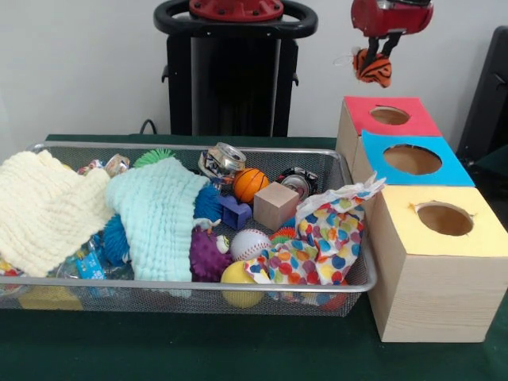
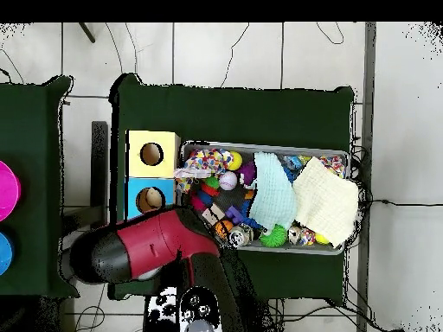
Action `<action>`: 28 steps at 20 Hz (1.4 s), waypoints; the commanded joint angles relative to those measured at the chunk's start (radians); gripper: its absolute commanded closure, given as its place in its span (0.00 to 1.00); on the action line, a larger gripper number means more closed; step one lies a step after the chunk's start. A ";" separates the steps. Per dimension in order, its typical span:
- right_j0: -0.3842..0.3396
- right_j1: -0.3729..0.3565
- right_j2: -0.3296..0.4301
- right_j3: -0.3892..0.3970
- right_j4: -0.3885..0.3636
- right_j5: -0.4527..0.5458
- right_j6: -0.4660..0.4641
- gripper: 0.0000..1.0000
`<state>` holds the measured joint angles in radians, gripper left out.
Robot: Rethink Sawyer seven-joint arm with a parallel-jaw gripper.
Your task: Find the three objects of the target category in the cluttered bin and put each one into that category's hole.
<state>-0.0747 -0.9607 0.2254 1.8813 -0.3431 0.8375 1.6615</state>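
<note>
Orange-and-black striped plush toy [image 1: 373, 67]: being held clamped in the red-and-black gripper [image 1: 382, 49], directly above the red-topped wooden box with round hole [image 1: 389, 116]; wire mesh bin [image 1: 349, 279] being left beside that box.

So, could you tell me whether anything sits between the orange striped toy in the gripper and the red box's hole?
Nothing visible does: the gripper holds the toy in open air above the red box's hole.
</note>
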 commanded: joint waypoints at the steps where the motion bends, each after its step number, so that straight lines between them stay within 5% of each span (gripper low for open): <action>1: -0.005 0.098 -0.042 -0.001 0.014 -0.081 0.209 1.00; 12: 0.000 0.150 -0.047 0.077 0.060 -0.281 0.234 1.00; 20: -0.001 0.152 -0.068 0.099 0.080 -0.312 0.202 1.00; 28: 0.001 0.182 -0.076 0.088 0.108 -0.241 0.173 1.00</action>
<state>-0.0604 -0.8228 0.1570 1.9192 -0.2837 0.5646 1.6615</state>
